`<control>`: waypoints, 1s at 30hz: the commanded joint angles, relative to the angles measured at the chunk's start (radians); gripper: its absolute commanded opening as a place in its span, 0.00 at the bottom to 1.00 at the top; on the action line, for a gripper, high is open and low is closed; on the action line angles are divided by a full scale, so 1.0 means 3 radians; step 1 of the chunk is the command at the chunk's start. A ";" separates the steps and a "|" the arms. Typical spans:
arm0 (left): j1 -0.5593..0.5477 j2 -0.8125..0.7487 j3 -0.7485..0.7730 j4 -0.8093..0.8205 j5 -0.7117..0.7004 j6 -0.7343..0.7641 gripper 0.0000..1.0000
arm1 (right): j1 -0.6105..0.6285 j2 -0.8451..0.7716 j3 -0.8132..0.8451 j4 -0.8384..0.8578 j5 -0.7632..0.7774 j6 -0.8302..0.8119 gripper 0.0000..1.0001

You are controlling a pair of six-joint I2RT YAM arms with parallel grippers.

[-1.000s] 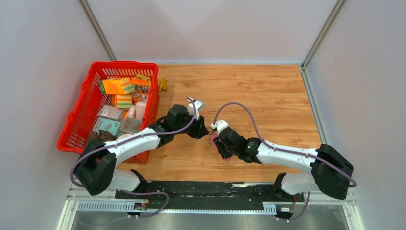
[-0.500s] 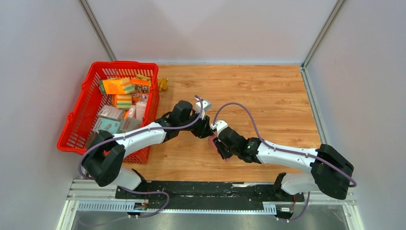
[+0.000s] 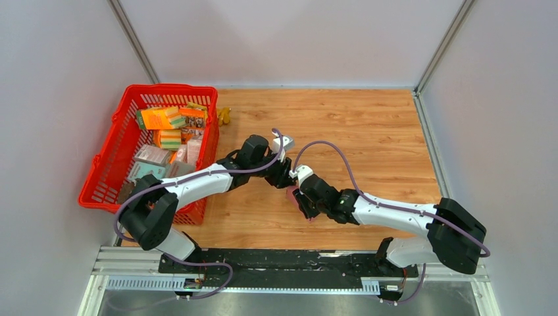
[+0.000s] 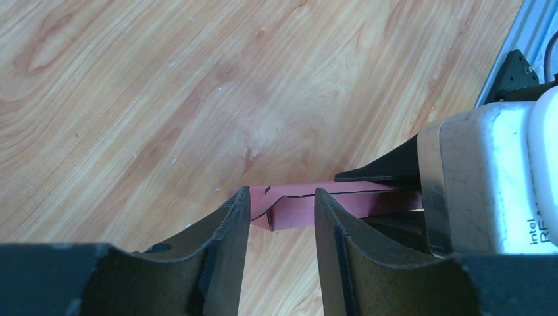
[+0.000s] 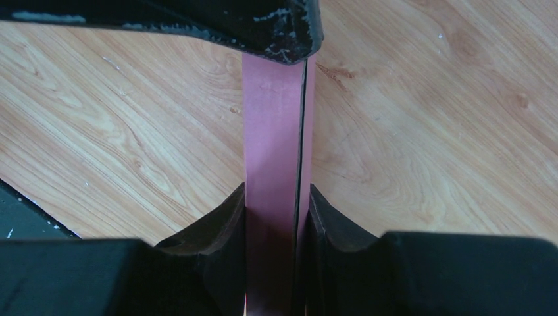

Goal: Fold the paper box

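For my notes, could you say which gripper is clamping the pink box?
The right gripper; its fingers press the paper box, the left gripper stands open.

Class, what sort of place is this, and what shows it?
Probably a robotics lab cell: left arm and right arm bolted at a wooden table, white partition walls, red basket of packages.

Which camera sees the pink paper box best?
The right wrist view: the paper box runs down the middle, clamped in the right gripper. The left wrist view shows only one end; the top view, just a pink sliver.
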 commanded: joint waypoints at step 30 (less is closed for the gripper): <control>-0.0165 -0.0131 -0.0033 -0.0274 -0.0826 -0.0195 0.06 | -0.0003 0.0011 0.0042 -0.0017 0.0089 -0.0011 0.33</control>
